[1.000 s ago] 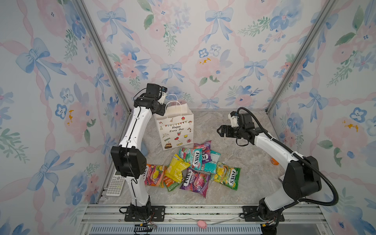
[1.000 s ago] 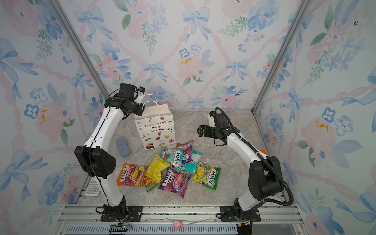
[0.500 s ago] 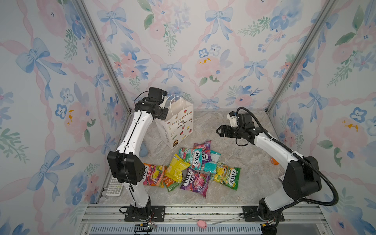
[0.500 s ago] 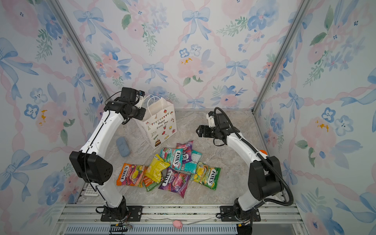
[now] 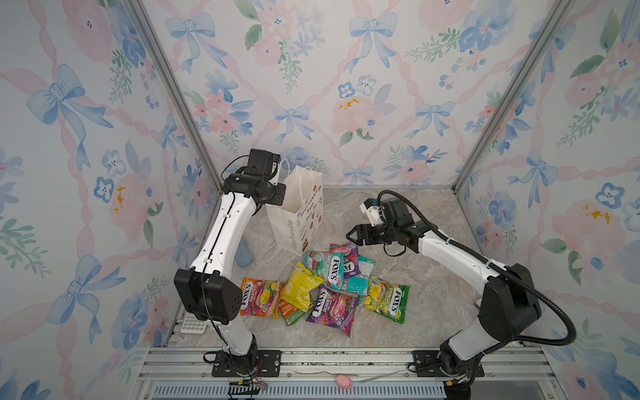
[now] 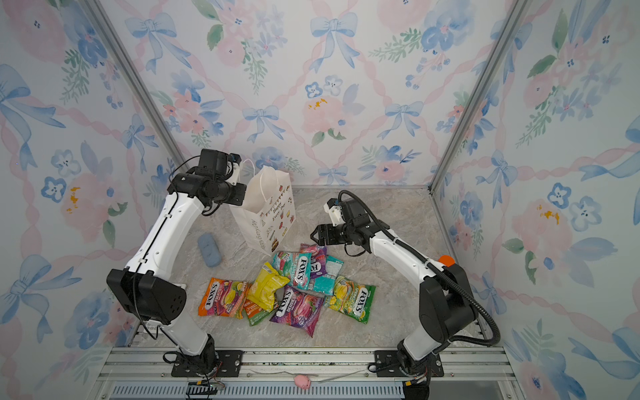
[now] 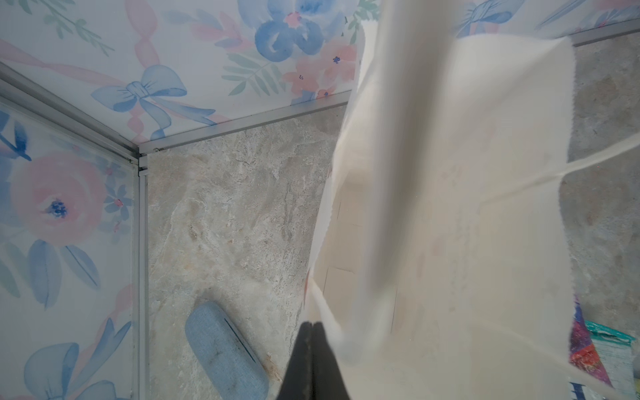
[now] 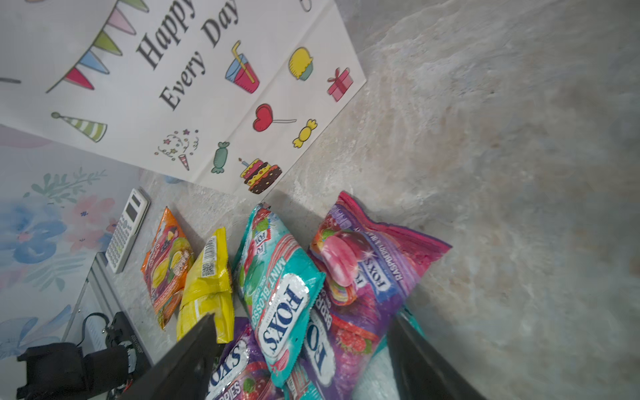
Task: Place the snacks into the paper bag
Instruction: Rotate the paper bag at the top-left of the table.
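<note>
White paper bag (image 5: 295, 216) tilts at eleven o'clock of the snacks (image 5: 325, 277), its rim pinched in the left claw (image 7: 312, 326), jaws tight together. The snacks lie heaped and overlapping mid-surface (image 5: 426, 298). The right claw (image 5: 349, 238) hovers at one o'clock of the heap, jaws wide, holding nothing

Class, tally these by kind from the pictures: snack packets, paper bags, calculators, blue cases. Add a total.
Snack packets: 8
Paper bag: 1
Calculator: 1
Blue case: 1
Total: 11
</note>
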